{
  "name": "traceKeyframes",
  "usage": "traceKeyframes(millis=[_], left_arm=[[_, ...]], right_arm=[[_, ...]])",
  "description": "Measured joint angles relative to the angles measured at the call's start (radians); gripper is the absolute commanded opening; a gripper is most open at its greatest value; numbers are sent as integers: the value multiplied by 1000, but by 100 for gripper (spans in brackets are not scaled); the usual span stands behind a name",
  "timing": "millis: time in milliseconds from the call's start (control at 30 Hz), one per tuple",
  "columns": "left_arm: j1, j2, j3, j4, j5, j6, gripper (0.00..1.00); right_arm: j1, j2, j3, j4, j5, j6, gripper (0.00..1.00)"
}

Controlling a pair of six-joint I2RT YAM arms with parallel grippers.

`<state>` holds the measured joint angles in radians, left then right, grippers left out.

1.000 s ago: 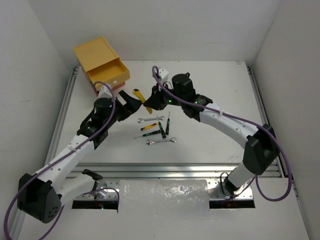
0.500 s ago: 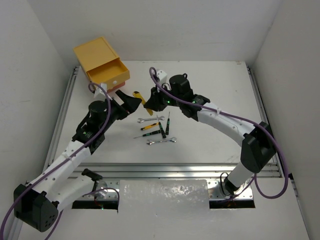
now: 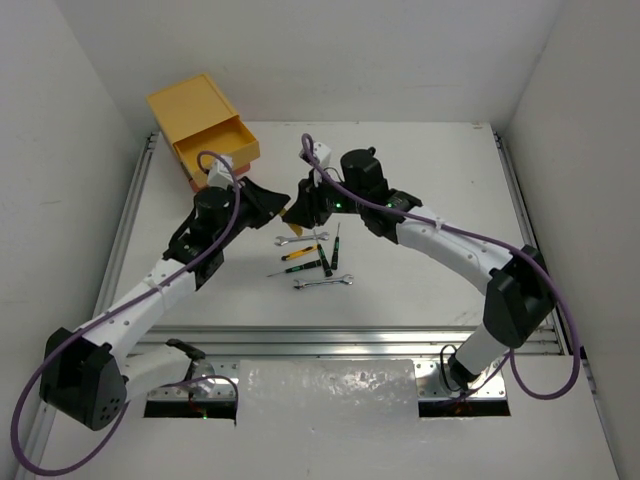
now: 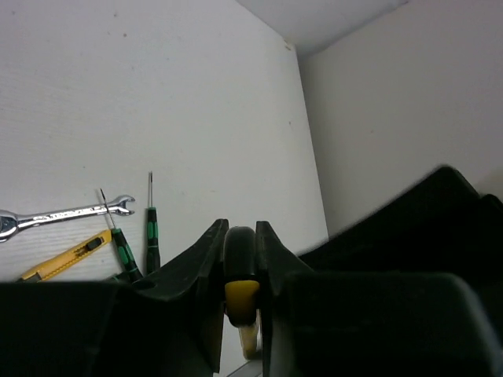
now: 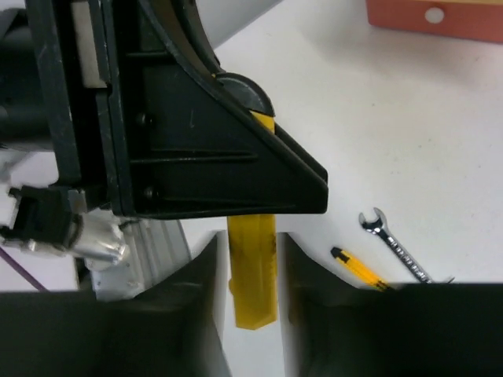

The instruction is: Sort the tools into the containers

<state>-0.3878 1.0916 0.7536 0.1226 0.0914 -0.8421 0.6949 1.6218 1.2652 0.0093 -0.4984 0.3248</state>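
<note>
Right wrist shows left gripper [image 5: 295,184] clamping the yellow plastic utility knife [image 5: 251,290], probably light and stiff, by its flat sides, right gripper [image 5: 250,239] parted around it.

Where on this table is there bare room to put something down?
The widest bare patch is far right, between the right arm and the back wall. Another strip runs between the lower wrench and the near rail. It is crowded mid-table, where the left gripper and right gripper meet at the yellow knife, and near the drawers.
</note>
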Motion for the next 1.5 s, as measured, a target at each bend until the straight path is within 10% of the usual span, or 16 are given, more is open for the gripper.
traceKeyframes(millis=[67, 433, 700, 1100, 1500], left_arm=[[1, 11, 30, -19, -20, -3, 0], [267, 330, 722, -405, -377, 55, 0], [315, 535, 860, -446, -568, 51, 5], [317, 643, 869, -440, -599, 44, 86], [318, 498, 911, -510, -578, 114, 100]], right_arm=[[0, -12, -2, 9, 11, 21, 98], [-90, -228, -123, -181, 329, 87, 99], [-97, -351, -224, -258, 393, 90, 99], [-98, -348, -234, -302, 385, 56, 99], [-100, 154, -10, -269, 242, -38, 99]])
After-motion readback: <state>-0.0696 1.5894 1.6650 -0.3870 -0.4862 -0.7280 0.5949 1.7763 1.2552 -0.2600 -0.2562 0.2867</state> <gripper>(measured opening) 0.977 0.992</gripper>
